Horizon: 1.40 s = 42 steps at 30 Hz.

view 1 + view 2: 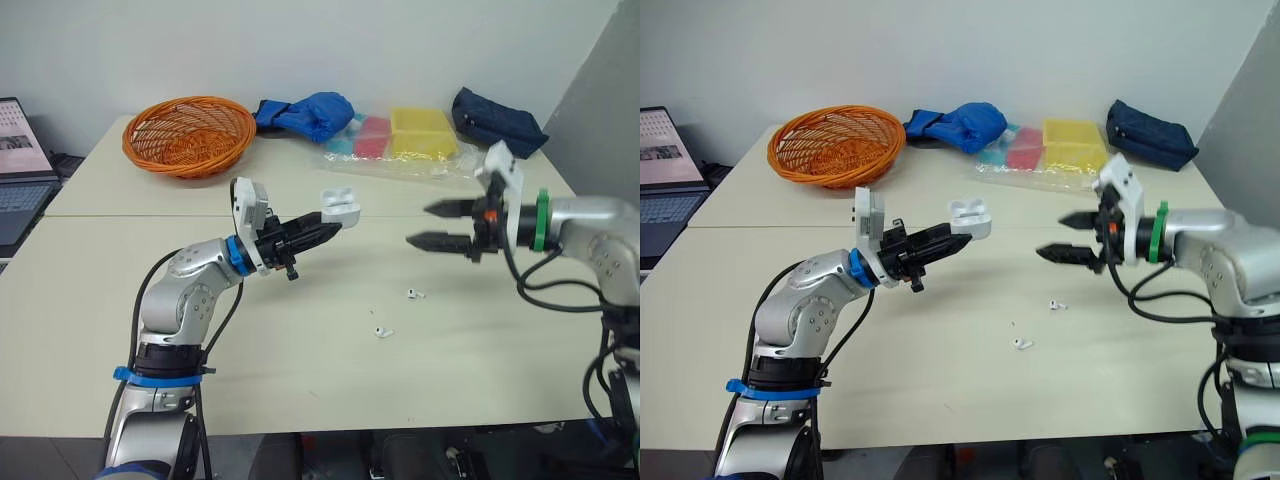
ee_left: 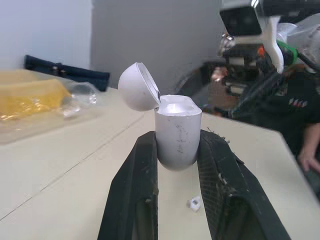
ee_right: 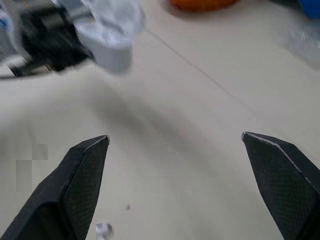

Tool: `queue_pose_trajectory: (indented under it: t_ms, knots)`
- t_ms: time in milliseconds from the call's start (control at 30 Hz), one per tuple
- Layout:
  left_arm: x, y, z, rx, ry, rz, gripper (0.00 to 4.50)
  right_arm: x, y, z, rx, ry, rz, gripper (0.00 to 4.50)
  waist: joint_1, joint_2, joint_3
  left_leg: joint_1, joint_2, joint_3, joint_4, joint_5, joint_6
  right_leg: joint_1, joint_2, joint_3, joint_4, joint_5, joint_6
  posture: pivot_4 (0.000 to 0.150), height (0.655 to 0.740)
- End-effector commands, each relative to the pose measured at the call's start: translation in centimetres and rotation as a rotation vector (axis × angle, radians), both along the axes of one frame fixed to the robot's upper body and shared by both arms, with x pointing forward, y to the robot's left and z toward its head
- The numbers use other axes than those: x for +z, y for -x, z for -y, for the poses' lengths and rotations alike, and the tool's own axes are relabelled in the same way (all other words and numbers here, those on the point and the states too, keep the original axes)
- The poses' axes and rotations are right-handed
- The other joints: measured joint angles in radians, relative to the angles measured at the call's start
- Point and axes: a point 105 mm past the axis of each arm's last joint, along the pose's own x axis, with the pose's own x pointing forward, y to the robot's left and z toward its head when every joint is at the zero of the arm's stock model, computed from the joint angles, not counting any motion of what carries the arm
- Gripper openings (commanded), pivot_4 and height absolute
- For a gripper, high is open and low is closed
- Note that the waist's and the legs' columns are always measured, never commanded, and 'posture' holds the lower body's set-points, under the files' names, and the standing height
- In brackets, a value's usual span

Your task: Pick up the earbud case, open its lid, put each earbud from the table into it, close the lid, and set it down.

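Note:
My left gripper (image 1: 328, 228) is shut on the white earbud case (image 1: 340, 205), holding it above the table's middle; in the left wrist view the earbud case (image 2: 176, 131) has its lid flipped open and sits between the two black fingers (image 2: 134, 185). Two white earbuds lie on the table: one earbud (image 1: 414, 294) and another earbud (image 1: 383, 332) nearer the front. My right gripper (image 1: 432, 225) hovers open to the right of the case, fingertips pointing toward it, above the earbuds. In the right wrist view its fingers (image 3: 82, 172) are spread wide over the tabletop.
An orange wicker basket (image 1: 188, 133) stands at the back left. Blue cloth (image 1: 305, 112), a plastic bag of coloured boxes (image 1: 405, 140) and a dark navy pouch (image 1: 497, 122) line the back edge. A laptop (image 1: 20, 165) sits off the table's left.

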Motion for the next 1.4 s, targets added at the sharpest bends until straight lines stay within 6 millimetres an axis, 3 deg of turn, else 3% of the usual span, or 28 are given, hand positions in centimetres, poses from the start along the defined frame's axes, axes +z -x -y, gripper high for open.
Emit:
queue_pose_trajectory:
  t_ms: [33, 233, 367, 567, 733, 900, 1133, 1400]
  knots:
    - [0.1, 0.1, -0.7, 0.049, 0.037, 0.102, 0.73, -1.8, 0.2, -0.4, 0.06, 0.114, 0.086, 4.45, -0.006, 0.0, 0.0, 0.0, 0.0, 0.0, 0.0, 0.0, 0.0, 0.0, 0.0, 0.0, 0.0, 0.0, 0.0, 0.15, 0.74]
    - [-2.8, 0.3, -2.0, 0.193, 0.006, 0.202, 0.73, -5.7, 0.4, -1.8, 0.114, 0.17, 0.092, 4.45, -0.011, 0.0, 0.0, 0.004, 0.002, 0.0, -0.001, 0.0, 0.0, 0.001, 0.002, 0.0, 0.002, 0.0, 0.0, 0.15, 0.74]
    - [-3.0, 0.5, -2.6, 0.266, 0.024, 0.229, 0.73, -5.9, 1.6, -2.4, 0.175, 0.182, 0.114, 4.45, -0.003, 0.0, 0.0, 0.003, 0.001, 0.001, -0.001, 0.0, 0.0, 0.001, 0.001, 0.001, 0.002, 0.0, 0.0, 0.15, 0.74]
    - [-3.0, 0.9, -3.1, 0.363, 0.05, 0.28, 0.73, -6.8, 6.0, -4.3, 0.345, 0.191, 0.045, 4.45, -0.001, 0.0, 0.0, 0.003, 0.001, 0.0, -0.001, 0.0, 0.0, 0.002, 0.0, 0.0, 0.001, 0.0, 0.0, 0.15, 0.74]
    - [-4.1, 0.6, -3.7, 0.511, 0.064, 0.205, 0.73, -8.3, 5.9, -5.9, 0.368, 0.228, 0.057, 4.45, -0.005, 0.0, 0.0, 0.006, 0.001, 0.001, -0.001, 0.0, 0.0, 0.004, 0.0, 0.001, 0.001, 0.001, 0.001, 0.15, 0.74]
    - [-3.0, 0.8, -2.9, 0.58, 0.111, 0.197, 0.73, -8.4, 5.7, -6.5, 0.362, 0.24, 0.048, 4.45, -0.003, 0.0, 0.0, 0.006, 0.001, 0.001, 0.0, 0.0, 0.0, 0.004, 0.0, 0.001, 0.002, 0.001, 0.002, 0.15, 0.74]
    - [-2.3, 1.0, -2.6, 0.601, 0.1, 0.193, 0.73, -9.6, 5.9, -6.1, 0.38, 0.347, 0.008, 4.45, -0.002, 0.0, 0.0, 0.006, 0.001, 0.001, -0.001, 0.0, 0.0, 0.004, 0.0, 0.001, 0.001, 0.001, 0.002, 0.15, 0.74]
    - [-2.3, 1.0, -2.6, 0.614, 0.114, 0.169, 0.73, -9.9, 5.4, -7.4, 0.372, 0.335, 0.001, 4.45, -0.003, 0.0, 0.0, 0.008, 0.001, 0.001, -0.001, 0.0, 0.0, 0.005, 0.001, 0.001, 0.001, 0.001, 0.001, 0.15, 0.74]
